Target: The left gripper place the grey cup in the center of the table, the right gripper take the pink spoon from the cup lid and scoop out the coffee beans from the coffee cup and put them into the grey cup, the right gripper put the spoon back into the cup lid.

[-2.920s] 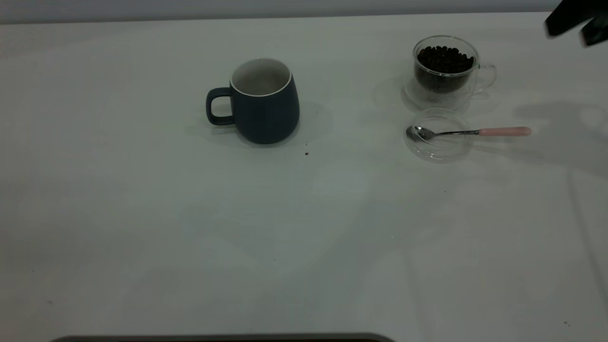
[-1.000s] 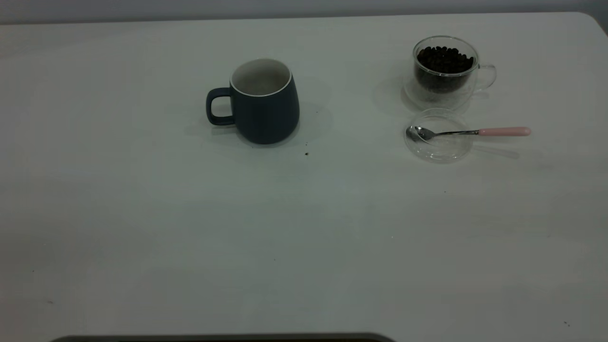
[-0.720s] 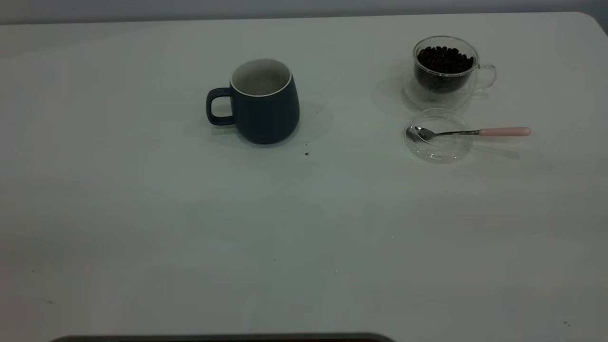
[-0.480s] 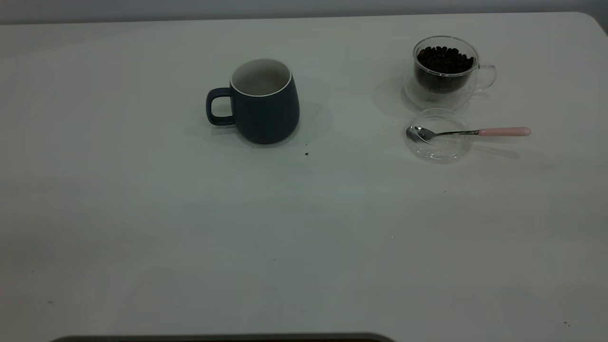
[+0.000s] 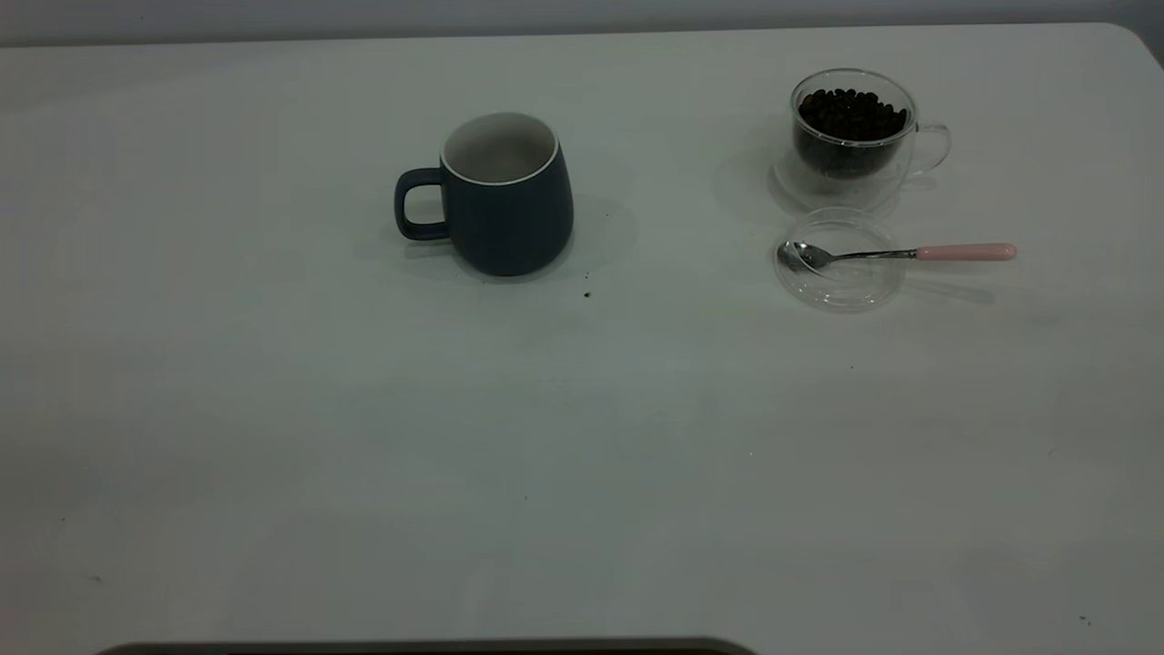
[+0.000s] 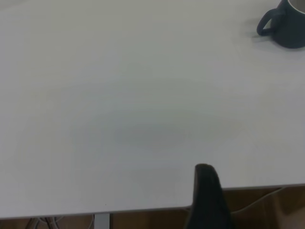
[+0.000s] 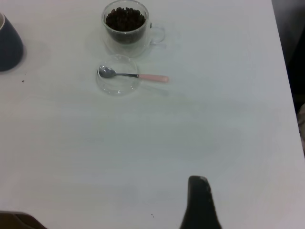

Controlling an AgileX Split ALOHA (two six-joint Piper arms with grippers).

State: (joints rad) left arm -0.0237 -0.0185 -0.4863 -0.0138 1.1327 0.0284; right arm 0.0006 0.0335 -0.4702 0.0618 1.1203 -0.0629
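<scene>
White laminate makes up the table [image 5: 582,455], bare across its near half apart from a few dark specks.

Farther in on the right lies the cup lid [image 5: 841,289], a flat clear glass disc. The pink spoon [image 5: 900,254] rests with its metal bowl inside the lid. Its neck crosses the rim, and its pale handle sticks out to the right, clear of the glass. I judge the spoon light, stiff and rather slick. The free handle end is the place to pinch it, since there a grip need not touch the lid, which looks brittle and likely to skid.

Left of the lid and near the table's middle stands the grey cup [image 5: 514,218], upright with its loop handle pointing left. It looks like heavy glazed ceramic, steady on its wide base. No beans can be made out inside it.

Farthest, just beyond the lid, is the coffee cup [image 5: 850,168], thin double-walled glass with its handle to the right. The coffee beans [image 5: 850,114] are heaped nearly to its rim and would spill easily.

Neither arm is in the exterior view. Each wrist view shows only a dark part of its own gripper, the left gripper [image 6: 207,195] and the right gripper [image 7: 200,200], both well apart from everything. How their jaws stand cannot be told.
</scene>
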